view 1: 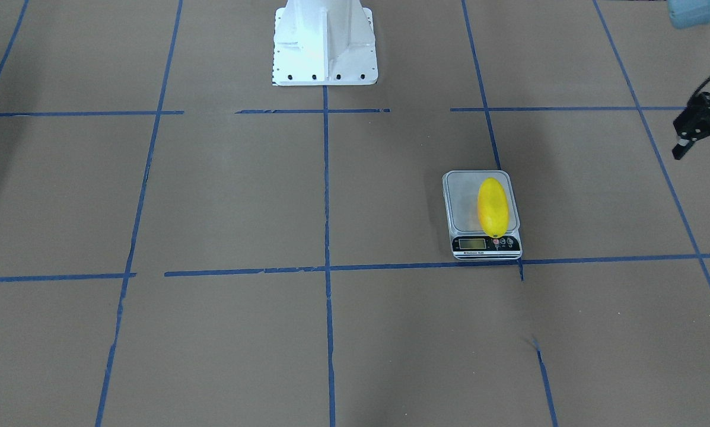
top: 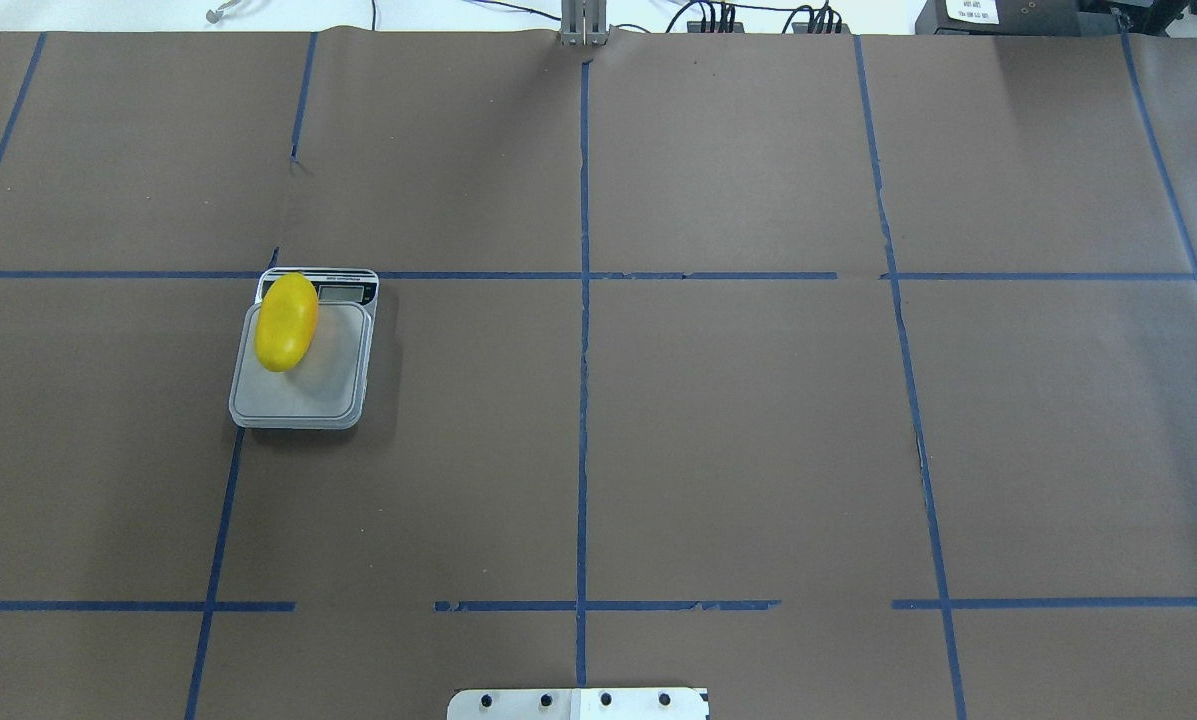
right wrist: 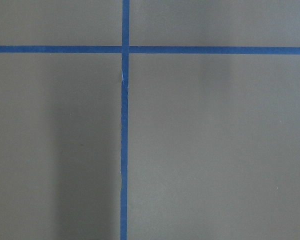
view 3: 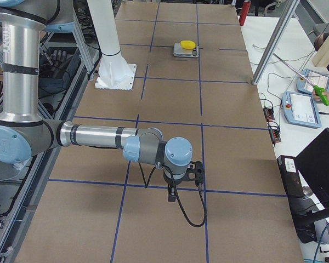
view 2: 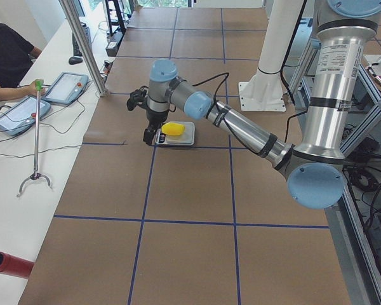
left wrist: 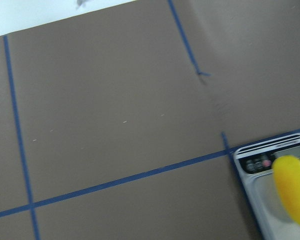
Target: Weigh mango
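The yellow mango (top: 286, 321) lies on the platform of a small grey digital scale (top: 308, 395), on the left half of the table. It also shows in the front view (view 1: 492, 206), lying lengthwise and overlapping the scale's button panel (view 1: 505, 242). My left gripper (view 1: 696, 133) hangs open and empty at that view's right edge, well clear of the mango and above the table. In the left side view it (view 2: 146, 121) sits partly in front of the scale. My right gripper (view 3: 183, 183) hovers low over bare table far from the scale; I cannot tell whether it is open or shut.
The table is covered in brown paper with a blue tape grid (top: 583, 400). The robot's white base (view 1: 324, 44) stands at the middle of the near edge. Operators, tablets and a grabber stick (view 2: 37, 133) are on the side bench beyond the table.
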`<state>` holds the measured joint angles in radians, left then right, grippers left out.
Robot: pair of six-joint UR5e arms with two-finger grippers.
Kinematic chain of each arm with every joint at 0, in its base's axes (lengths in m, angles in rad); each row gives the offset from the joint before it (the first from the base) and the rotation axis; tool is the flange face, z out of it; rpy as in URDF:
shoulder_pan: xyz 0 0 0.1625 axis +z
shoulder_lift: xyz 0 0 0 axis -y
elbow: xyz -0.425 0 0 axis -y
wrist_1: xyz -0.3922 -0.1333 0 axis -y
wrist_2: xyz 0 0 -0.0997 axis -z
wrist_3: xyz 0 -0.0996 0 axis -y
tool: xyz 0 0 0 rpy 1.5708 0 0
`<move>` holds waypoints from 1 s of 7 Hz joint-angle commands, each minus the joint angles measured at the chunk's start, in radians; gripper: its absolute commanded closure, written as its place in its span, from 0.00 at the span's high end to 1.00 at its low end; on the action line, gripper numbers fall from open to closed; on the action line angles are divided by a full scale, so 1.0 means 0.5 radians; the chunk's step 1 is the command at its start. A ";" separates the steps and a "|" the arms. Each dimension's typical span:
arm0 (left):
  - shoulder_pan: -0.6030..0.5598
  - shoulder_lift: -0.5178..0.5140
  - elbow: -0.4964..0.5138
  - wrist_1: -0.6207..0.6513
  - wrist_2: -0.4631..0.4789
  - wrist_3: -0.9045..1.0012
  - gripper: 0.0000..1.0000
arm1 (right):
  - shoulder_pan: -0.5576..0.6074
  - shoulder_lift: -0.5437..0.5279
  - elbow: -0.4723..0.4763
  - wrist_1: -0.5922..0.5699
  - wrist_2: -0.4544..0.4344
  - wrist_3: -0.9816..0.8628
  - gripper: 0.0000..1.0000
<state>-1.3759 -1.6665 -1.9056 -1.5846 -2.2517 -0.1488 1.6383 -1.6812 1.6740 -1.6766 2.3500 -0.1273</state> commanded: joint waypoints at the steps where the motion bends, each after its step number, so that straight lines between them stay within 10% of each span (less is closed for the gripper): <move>1: -0.355 0.029 0.536 -0.012 -0.102 0.618 1.00 | 0.000 0.000 -0.001 0.000 0.000 0.000 1.00; 7: -0.420 0.253 0.568 0.000 -0.105 0.617 1.00 | 0.000 0.000 0.002 0.000 0.000 0.000 1.00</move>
<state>-1.5854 -1.5480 -1.6207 -1.5849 -2.3036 0.1594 1.6383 -1.6813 1.6741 -1.6766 2.3500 -0.1274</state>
